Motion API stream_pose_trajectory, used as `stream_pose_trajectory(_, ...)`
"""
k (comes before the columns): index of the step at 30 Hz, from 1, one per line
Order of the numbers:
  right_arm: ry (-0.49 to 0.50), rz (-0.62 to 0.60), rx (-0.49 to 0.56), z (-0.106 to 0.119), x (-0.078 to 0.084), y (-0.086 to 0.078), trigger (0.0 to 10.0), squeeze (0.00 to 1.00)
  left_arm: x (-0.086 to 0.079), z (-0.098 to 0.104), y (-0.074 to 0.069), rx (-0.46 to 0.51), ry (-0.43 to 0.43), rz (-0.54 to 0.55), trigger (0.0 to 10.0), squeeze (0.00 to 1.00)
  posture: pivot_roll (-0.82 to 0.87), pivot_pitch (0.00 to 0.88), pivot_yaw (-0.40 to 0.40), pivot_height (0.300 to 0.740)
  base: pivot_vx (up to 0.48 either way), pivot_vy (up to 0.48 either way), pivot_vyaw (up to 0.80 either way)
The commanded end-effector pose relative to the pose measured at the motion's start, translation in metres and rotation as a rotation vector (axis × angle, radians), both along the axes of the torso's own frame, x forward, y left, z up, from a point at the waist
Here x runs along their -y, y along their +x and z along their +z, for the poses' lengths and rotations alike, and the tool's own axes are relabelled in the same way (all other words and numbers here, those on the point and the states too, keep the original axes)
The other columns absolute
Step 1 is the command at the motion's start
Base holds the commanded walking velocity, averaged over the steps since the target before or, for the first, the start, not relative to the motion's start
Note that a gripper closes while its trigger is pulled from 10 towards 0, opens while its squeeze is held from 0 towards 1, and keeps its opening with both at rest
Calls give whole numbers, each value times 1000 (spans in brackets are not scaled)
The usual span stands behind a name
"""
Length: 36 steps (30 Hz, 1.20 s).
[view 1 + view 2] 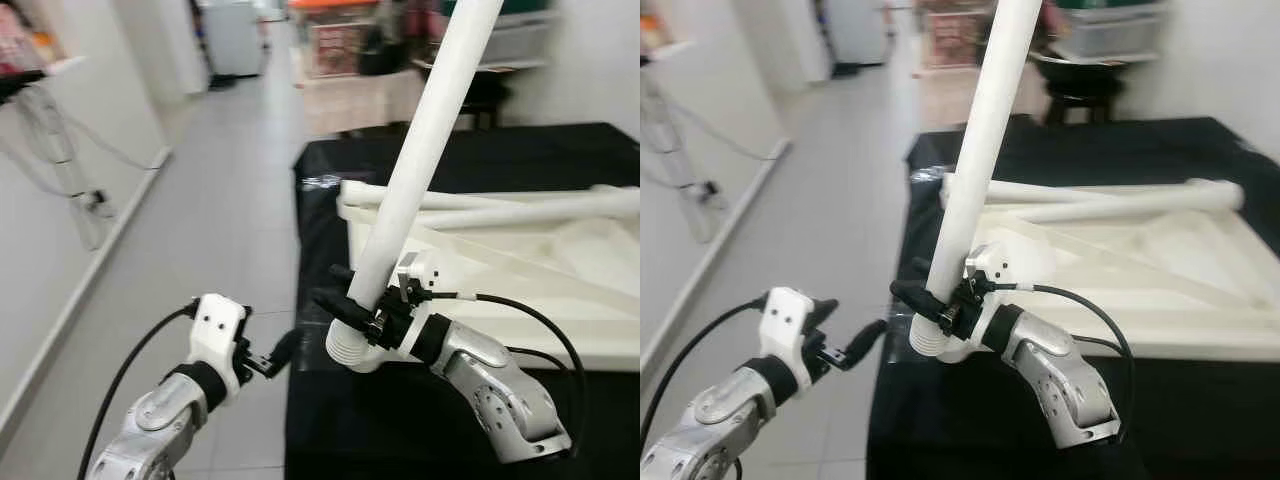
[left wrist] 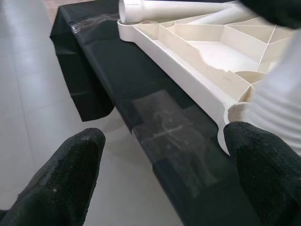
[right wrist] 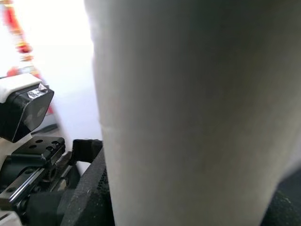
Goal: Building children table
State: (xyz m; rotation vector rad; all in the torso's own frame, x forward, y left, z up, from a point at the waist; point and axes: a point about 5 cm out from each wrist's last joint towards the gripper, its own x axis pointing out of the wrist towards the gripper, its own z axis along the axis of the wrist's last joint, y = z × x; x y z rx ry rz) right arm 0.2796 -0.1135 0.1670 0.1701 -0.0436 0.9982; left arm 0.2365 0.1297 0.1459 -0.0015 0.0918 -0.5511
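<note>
Evidently light for its length, the white table leg (image 1: 425, 150) is a stiff, smooth plastic tube with a ribbed screw end, likely slippery; low near the thread is the sensible hold. Left of the upturned cream tabletop (image 1: 560, 290), over the grey floor, the left gripper (image 1: 268, 358) hangs with fingers spread, empty. At the tabletop's near-left corner socket, the right gripper (image 1: 345, 305) is clenched on the leg just above its thread. Ribbed and hollow-backed, the tabletop lies on a black cloth (image 1: 400, 410), two more legs (image 1: 520, 205) resting across it.
</note>
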Motion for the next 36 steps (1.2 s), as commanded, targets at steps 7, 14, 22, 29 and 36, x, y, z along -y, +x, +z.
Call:
stream_pose_trajectory(7,18,-30,33,6,4,6,10000,0,2,1,-2,9,-4,-16,10000,0,-43,36,48,740,0,0,800)
stream_pose_trajectory(14,52,-91,42,8,3,8,10000,0,4,0,0,14,-31,-10,10000,0,-48,37,52,740,0,0,155)
stream_pose_trajectory(22,56,-66,46,8,-6,7,10000,0,4,-2,2,12,-26,-15,10000,0,-43,39,55,740,0,-360,0)
stream_pose_trajectory(29,41,-46,63,11,-8,8,10000,0,3,-2,1,10,-9,-19,10000,0,-38,41,52,740,0,0,0)
stream_pose_trajectory(36,5,21,101,15,-13,7,10000,0,2,-2,-3,3,13,-54,10000,0,-31,42,60,740,0,0,0)
